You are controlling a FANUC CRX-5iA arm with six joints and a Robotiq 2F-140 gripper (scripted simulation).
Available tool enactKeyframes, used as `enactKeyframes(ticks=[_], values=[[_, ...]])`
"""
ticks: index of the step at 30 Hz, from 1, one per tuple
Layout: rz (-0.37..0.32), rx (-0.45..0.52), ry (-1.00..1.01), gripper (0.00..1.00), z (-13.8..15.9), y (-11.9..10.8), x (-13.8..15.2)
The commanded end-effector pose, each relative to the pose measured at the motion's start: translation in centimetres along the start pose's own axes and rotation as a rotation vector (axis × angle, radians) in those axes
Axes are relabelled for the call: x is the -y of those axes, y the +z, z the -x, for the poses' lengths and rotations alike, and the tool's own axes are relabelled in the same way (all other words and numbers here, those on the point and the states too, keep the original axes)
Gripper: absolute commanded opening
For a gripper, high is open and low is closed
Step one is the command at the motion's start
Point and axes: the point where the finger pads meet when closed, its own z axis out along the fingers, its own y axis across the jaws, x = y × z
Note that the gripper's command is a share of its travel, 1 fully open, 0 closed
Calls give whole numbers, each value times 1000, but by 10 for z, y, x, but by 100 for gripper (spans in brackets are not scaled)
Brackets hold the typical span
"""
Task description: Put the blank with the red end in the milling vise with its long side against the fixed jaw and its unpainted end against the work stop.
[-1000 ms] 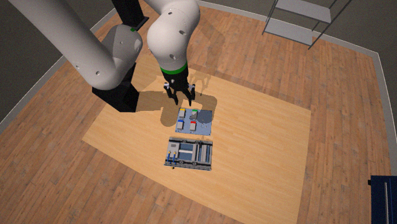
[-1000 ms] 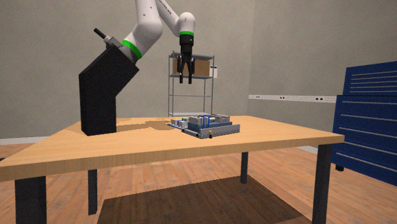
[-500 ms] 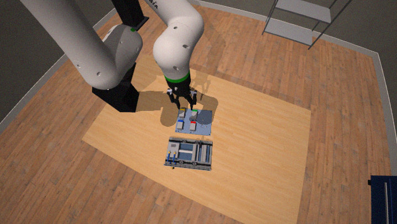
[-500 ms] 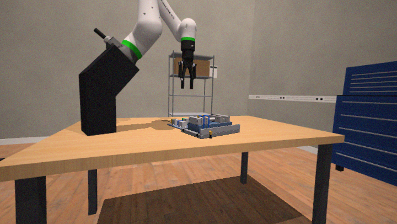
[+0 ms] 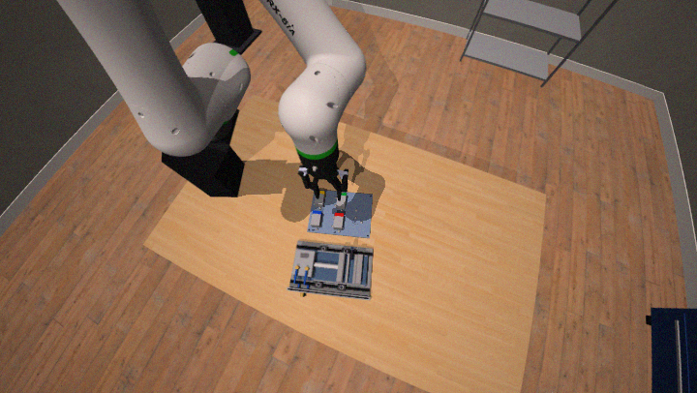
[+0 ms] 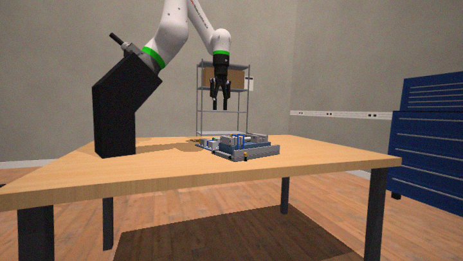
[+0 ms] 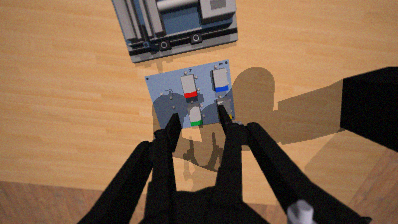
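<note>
Arm reaches out from its black pedestal [image 6: 113, 129] on the desk [image 6: 162, 168], upper links angled high, last link pointing straight down. The hand [image 6: 219, 105] hangs well above the desk, over the near-pedestal edge of the blue plate [image 5: 361, 229]. Fingers point down, partly open, about midway, with nothing between them; from the wrist camera the two fingertips frame the plate's nearest row without touching anything.

Plate holds four short grey blanks in two rows. The red-ended blank [image 5: 338, 220] lies flat in the row nearer the vise, red end facing away from the vise. Blue-ended blank [image 5: 316, 218] sits beside it, apart from it. Green-ended blank [image 7: 195, 116] is in the row under the hand, directly between the fingertips in the wrist view. The fourth blank [image 7: 223, 106] is partly hidden by a fingertip; a yellow end shows at its edge.

Vise [image 5: 334, 268] stands on the desk just beyond the plate, blue hoses [image 6: 240, 139] on one end block. A pale bar lies across its middle; jaws are apart.

Metal shelf [image 6: 197, 97] against the back wall; blue cabinet [image 6: 427, 139] to the side.
</note>
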Motion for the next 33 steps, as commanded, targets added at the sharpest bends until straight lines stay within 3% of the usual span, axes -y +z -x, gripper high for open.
enactKeyframes(ticks=[1, 6, 20, 23, 33], values=[[-1, 2, -1, 49, -3, 13, 4], [-1, 0, 0, 49, -5, 18, 5], [-1, 2, 0, 49, -15, 62, 15], [-1, -1, 0, 49, -15, 62, 14], [-1, 1, 0, 49, -24, 100, 23]])
